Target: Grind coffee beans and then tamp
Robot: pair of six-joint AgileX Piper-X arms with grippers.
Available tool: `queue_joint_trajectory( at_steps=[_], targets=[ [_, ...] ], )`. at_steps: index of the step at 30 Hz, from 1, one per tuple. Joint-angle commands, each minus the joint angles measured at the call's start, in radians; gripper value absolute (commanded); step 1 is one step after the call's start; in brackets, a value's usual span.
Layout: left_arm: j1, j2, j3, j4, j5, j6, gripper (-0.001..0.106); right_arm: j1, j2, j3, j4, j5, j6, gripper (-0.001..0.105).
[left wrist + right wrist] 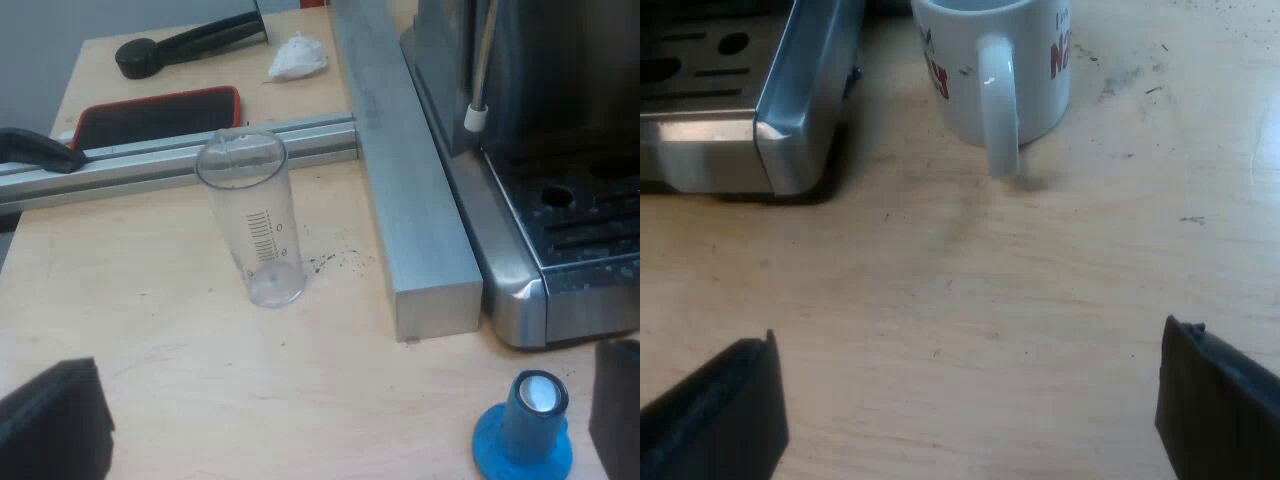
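- Between the left gripper (pixel 330 430)'s two black fingers (pixel 55 425) it's bare wooden table (pixel 220 370) but for the blue tamper: jaws spread wide, nothing held.
- Close beside one of those fingers stands the blue tamper (pixel 523 430), upright on its flared base with a pale round face up, and no finger is touching it.
- Straight ahead of the left gripper, the measuring glass (pixel 250 220) stands upright and looks empty, its printed scale facing the hand. A few dark coffee specks (pixel 325 263) lie on the wood just beside its foot.
- Beyond the glass a metal rail (pixel 150 160) runs across and meets a thick metal bar (pixel 410 190), which lies along the side of the espresso machine (pixel 520 300).
- On the machine we have the perforated drip tray (pixel 585 215), with a steam wand (pixel 480 100) hanging above it, white tip down.
- Past the rail lie a flat black pad with a red edge (pixel 155 115), a crumpled white wad (pixel 297 57) and a long black handle (pixel 190 45). What that handle belongs to, I cannot tell.
- Over to the right gripper (pixel 965 400): it's released, fingers wide apart, hovering over bare table with nothing between them.
- Ahead of it sits a white mug (pixel 1045 95) with red lettering, upright, its handle turned toward the hand.
- Near the mug but apart from it is the machine's shiny front corner.
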Motion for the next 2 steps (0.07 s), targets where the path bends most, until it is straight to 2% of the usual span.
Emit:
queue_joint_trajectory(
  at_steps=[1, 2],
  targets=[
    [-0.001, -0.139, -0.002, -0.019, 0.004, -0.001, 0.105, -0.003, -0.046, -0.007, -0.001, -0.008, -0.007, 0.077],
    [-0.001, -0.139, -0.002, -0.019, 0.004, -0.001, 0.105, -0.003, -0.046, -0.007, -0.001, -0.008, -0.007, 0.077]
  ],
)
